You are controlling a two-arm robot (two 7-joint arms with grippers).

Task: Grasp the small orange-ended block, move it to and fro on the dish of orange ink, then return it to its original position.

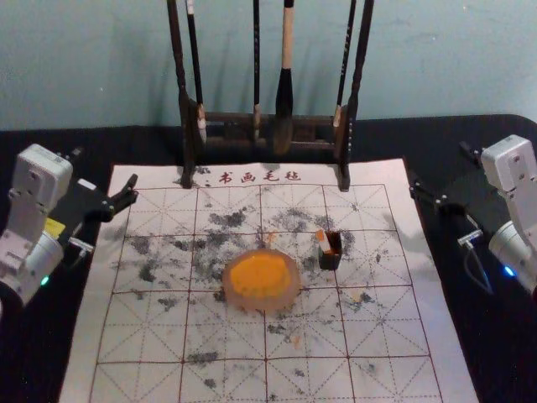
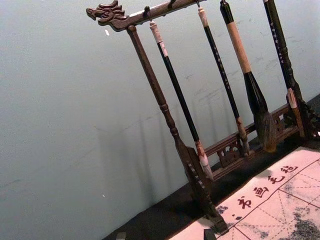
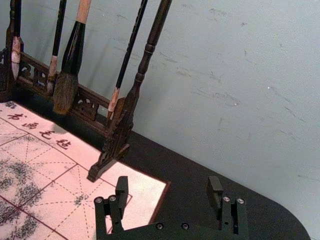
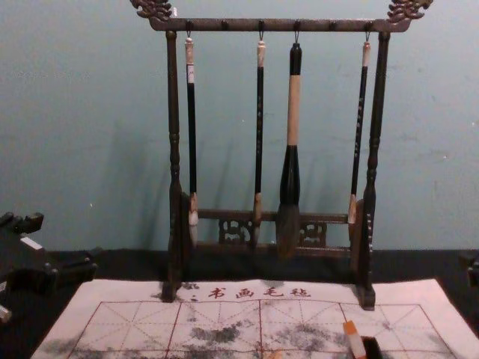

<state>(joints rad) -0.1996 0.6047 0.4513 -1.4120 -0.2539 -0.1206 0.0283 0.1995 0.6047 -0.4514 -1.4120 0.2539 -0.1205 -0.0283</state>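
A pale wall point(image 1: 84, 67) backs the black worktop point(image 1: 386, 141); a rack point(image 1: 226, 118) of four hanging brushes point(image 1: 285, 92) stands at the far edge of the gridded mat point(image 1: 151, 336), behind the dish point(image 1: 295, 295); the block point(image 1: 322, 238) tilts at a dark box point(image 1: 331, 261), right of the dish; left gripper point(image 1: 106, 166) and right gripper point(image 1: 438, 168) are spread wide, empty, near opposite mat edges.

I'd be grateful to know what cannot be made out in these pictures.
Lower end of the block: head view, hidden by the dark holder.
Near edge of the mat: head view, cut off by the bottom.
Lettering on the brush handles: head view, too small.
Most of the right claw: chest view, cut off by the right edge.
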